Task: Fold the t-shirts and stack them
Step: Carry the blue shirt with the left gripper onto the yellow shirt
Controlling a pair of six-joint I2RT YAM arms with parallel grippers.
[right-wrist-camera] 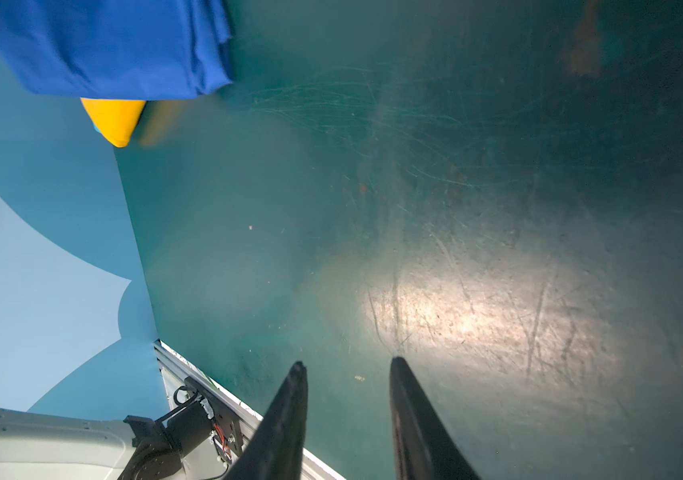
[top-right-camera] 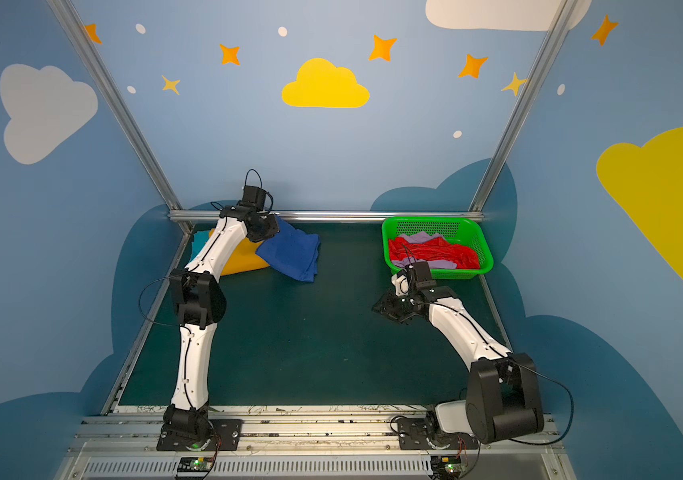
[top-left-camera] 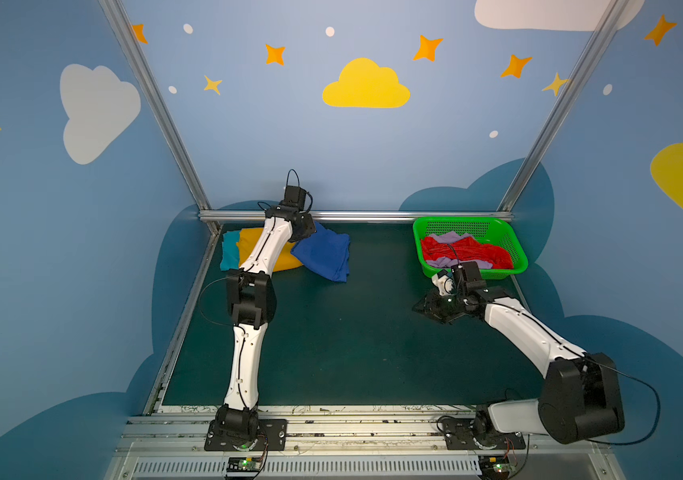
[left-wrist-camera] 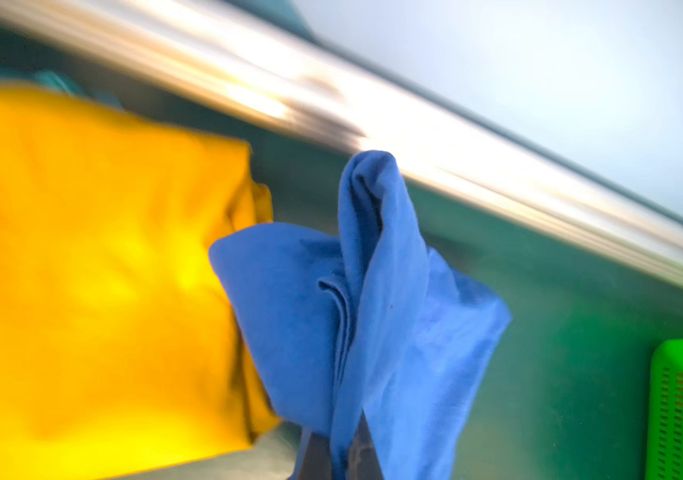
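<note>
Blue t-shirt (top-left-camera: 325, 255): judged soft, light, limp; folded layers likely to slip, so grip through all layers at the corner. Left gripper (left-wrist-camera: 337, 453) is pinching the bunched corner, far left, with the shirt's edge overlapping yellow t-shirt (top-left-camera: 285, 259) on teal t-shirt (top-left-camera: 229, 249). Right gripper (right-wrist-camera: 348, 361) spread, empty, over mat (top-left-camera: 352, 332). Red t-shirt (top-left-camera: 468, 251) and lilac t-shirt (top-left-camera: 450, 237) in basket (top-left-camera: 510, 232). Mat smooth, scuffed; rail (top-left-camera: 373, 216) close behind.

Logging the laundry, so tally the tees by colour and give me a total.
blue tee: 1
yellow tee: 1
teal tee: 1
red tee: 1
lilac tee: 1 (patches showing around the red one, taken as one)
Total: 5
</note>
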